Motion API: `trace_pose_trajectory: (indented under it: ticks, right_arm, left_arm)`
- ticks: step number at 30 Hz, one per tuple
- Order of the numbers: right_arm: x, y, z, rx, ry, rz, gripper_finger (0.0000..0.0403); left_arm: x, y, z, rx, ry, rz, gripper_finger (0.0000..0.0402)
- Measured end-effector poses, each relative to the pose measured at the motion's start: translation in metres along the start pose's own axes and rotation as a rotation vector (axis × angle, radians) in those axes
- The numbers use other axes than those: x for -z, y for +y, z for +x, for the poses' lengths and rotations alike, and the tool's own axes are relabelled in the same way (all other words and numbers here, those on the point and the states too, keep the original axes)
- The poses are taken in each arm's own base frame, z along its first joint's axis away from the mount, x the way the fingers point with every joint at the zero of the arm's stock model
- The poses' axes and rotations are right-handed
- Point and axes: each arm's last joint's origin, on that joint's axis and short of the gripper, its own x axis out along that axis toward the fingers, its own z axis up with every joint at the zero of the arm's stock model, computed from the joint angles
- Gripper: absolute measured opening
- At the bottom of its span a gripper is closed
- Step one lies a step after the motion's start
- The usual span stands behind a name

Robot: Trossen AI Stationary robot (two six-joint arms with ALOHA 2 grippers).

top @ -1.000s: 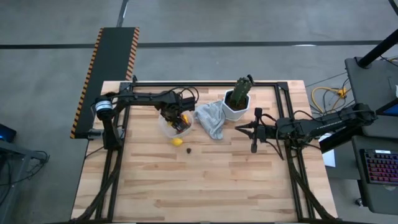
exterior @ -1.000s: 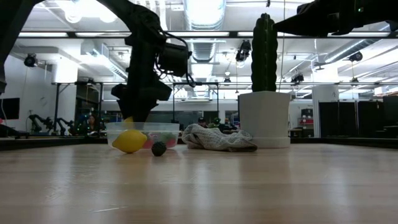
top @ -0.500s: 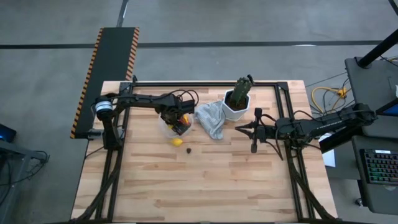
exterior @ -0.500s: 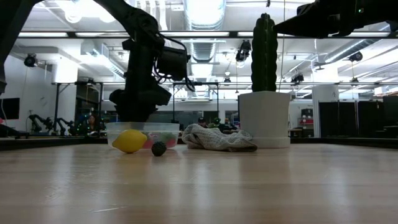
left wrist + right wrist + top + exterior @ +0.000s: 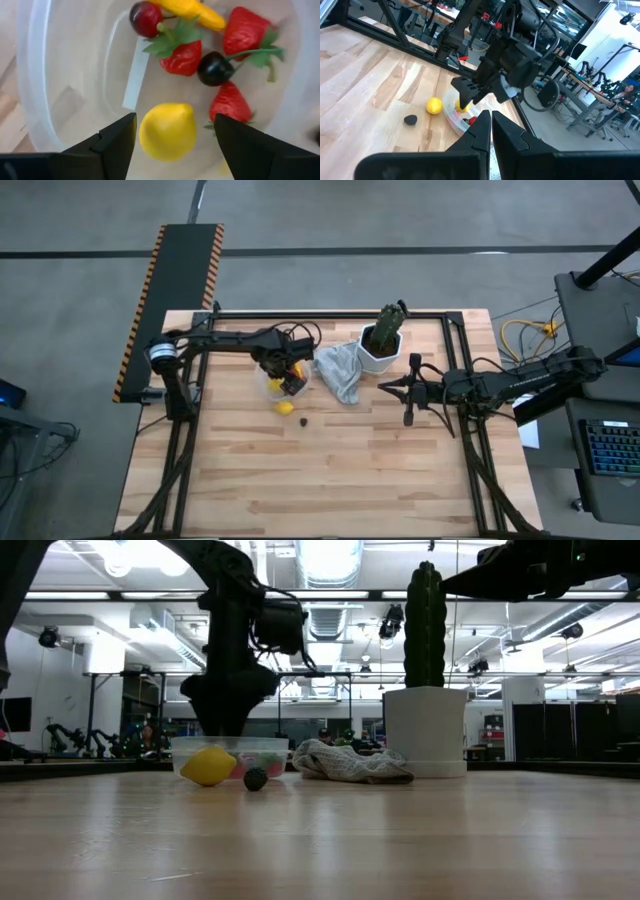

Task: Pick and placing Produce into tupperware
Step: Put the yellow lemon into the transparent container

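Note:
The clear tupperware [image 5: 262, 388] [image 5: 30, 75] stands left of the table's middle, toward the back. It holds a yellow lemon [image 5: 166, 131], red strawberries [image 5: 182, 50], two dark cherries [image 5: 214, 69] and a thin yellow-orange piece [image 5: 192, 7]. My left gripper [image 5: 283, 377] [image 5: 175, 120] hangs open just above it, pointing down, with its fingers on either side of the lemon and gaps showing. A second lemon [image 5: 285, 408] [image 5: 208, 766] and a dark piece [image 5: 304, 420] [image 5: 255, 778] lie on the wood in front of the tupperware. My right gripper [image 5: 382, 384] [image 5: 490, 120] waits shut at the right, held level.
A crumpled grey cloth [image 5: 340, 372] lies right of the tupperware. Beside it stands a white pot with a green cactus [image 5: 380, 352] [image 5: 425, 730]. Bare wood stretches toward the near edge [image 5: 330, 490]. Black frame rails run along the table's sides.
My left gripper, which had a lemon at its fingertips above the tupperware, has let go of it. The lemon has dropped and now lies inside the tupperware among the other pieces. My right arm has kept still.

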Motion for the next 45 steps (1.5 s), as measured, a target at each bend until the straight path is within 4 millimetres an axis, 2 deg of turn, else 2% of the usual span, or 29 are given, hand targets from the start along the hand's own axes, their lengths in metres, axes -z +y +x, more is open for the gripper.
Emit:
trace_pose_trajectory:
  ticks: [10,15,22,29,33,37,45]
  right_arm:
    - [0.0,0.0,0.0,-0.001,0.005,-0.002,0.0009]
    - [0.001,0.0,0.0,0.0,0.008,-0.006,0.0009]
    - [0.002,-0.001,0.0,0.002,0.016,-0.006,0.0009]
    - [0.002,-0.001,0.0,0.002,0.016,-0.003,0.0009]
    - [0.002,-0.001,0.0,0.002,0.016,-0.003,0.0009]
    - [0.002,-0.001,0.0,0.001,0.016,-0.003,0.0009]
    - [0.002,0.0,0.0,0.001,0.017,-0.004,0.0009]
  left_arm:
    - [0.007,-0.013,-0.032,0.01,-0.061,0.042,0.0253]
    - [0.018,-0.03,-0.049,-0.015,-0.123,0.115,0.0253]
    - [0.04,-0.063,-0.063,-0.019,-0.178,0.266,0.0253]
    - [0.07,-0.09,-0.06,-0.026,-0.166,0.497,0.0253]
    - [0.086,-0.1,-0.056,-0.101,-0.199,0.63,0.0253]
    - [0.092,-0.103,-0.051,-0.189,-0.247,0.69,0.0253]
    - [0.099,-0.101,-0.026,-0.174,-0.218,0.728,0.0253]
